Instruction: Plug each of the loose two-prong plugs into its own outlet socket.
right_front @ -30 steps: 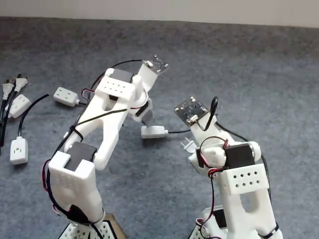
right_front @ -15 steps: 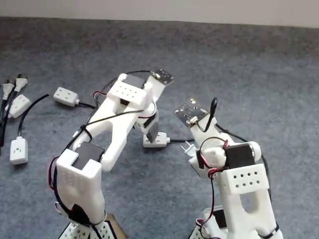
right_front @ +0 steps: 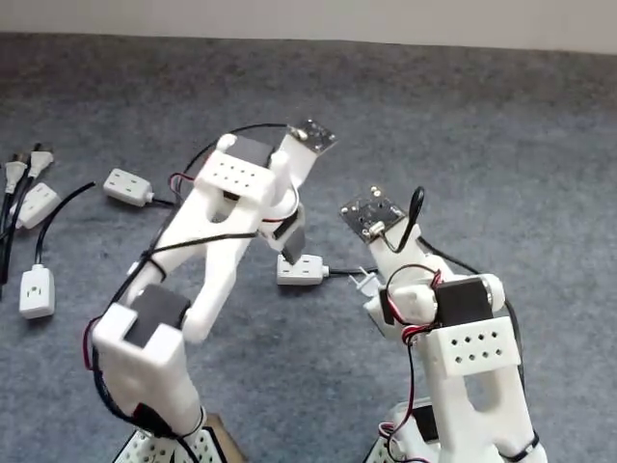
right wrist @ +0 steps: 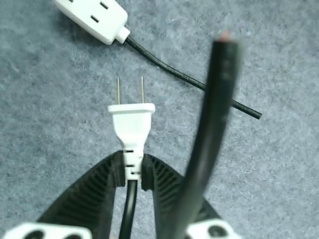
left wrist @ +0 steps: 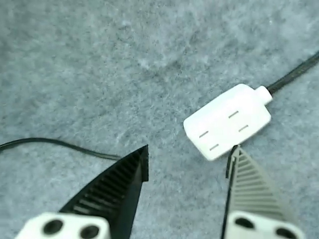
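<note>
Four white outlet sockets are lying on the grey carpet (right_front: 501,145) in the high view. The centre socket (right_front: 299,270) is sitting between the two arms. The rear socket (right_front: 127,186) is lying farther back on the left. The edge socket (right_front: 37,204) and the near socket (right_front: 37,291) are lying close to the left border.

Three plugs are showing. The held plug (right wrist: 130,122) is in the right arm's grasp. What look like two loose plugs (right_front: 14,172) are lying side by side at the far left.

The left gripper (left wrist: 189,149) is hanging partly open over the centre socket, with one fingertip (left wrist: 234,152) just beside its edge. The socket's slots are facing up, unfilled.

The right gripper (right wrist: 132,169) is clamping the held plug by its rear body. The prongs are pointing toward the centre socket and are apart from it.
</note>
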Controlling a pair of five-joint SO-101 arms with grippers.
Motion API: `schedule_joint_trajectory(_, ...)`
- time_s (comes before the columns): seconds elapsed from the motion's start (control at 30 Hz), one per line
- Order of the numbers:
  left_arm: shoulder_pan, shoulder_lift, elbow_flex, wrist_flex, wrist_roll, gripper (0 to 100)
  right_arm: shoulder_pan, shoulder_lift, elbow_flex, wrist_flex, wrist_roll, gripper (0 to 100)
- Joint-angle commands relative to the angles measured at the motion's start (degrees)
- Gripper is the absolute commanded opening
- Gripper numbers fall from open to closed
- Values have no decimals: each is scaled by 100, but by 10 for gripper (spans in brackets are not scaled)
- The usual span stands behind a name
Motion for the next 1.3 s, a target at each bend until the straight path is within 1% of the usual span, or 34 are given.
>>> schedule_joint_trajectory(0.0,-171,-743,-92,211,-70,261,-57,22,-31,-110,-79,6)
schedule_joint_trajectory(0.1,-259,-1191,224,70,-70,261,-57,31,-31,-110,-79,6)
schedule_joint_trajectory(0.2,-215,-1648,892,-264,-70,261,-57,31,-31,-110,-62,6)
schedule_joint_trajectory(0.27,-215,-1991,1455,-651,-79,262,-66,31,-31,-127,-44,6)
schedule_joint_trajectory(0.33,-233,-2369,2070,-1108,-290,261,-207,31,13,-207,-44,6)
schedule_joint_trajectory(0.47,-268,-3187,3407,-2004,-677,260,-963,31,374,-655,-123,6)
schedule_joint_trajectory(0.57,-426,-3837,4268,-2426,-870,260,-1622,40,567,-1156,-413,6)
schedule_joint_trajectory(0.63,-690,-4303,4725,-2576,-1046,260,-2009,40,593,-1393,-475,6)
schedule_joint_trajectory(0.7,-998,-4813,5086,-2611,-1169,259,-2149,48,593,-1640,-580,6)
schedule_joint_trajectory(0.83,-1745,-5965,5622,-2576,-1187,259,-2132,48,752,-2062,-870,6)
schedule_joint_trajectory(0.93,-2132,-6756,6018,-2567,-1187,259,-2132,31,1042,-2396,-1143,6)
schedule_joint_trajectory(1.03,-2255,-7424,6413,-2567,-1160,259,-2132,-31,1367,-2879,-1565,6)
schedule_joint_trajectory(1.1,-2246,-7767,6580,-2497,-1134,259,-2114,-31,1666,-3398,-1855,6)
schedule_joint_trajectory(1.17,-2237,-7978,6607,-2215,-835,259,-1877,-40,1947,-3881,-2057,6)
schedule_joint_trajectory(1.27,-2141,-8040,6607,-2136,-527,259,-1332,-40,2114,-4321,-2277,6)
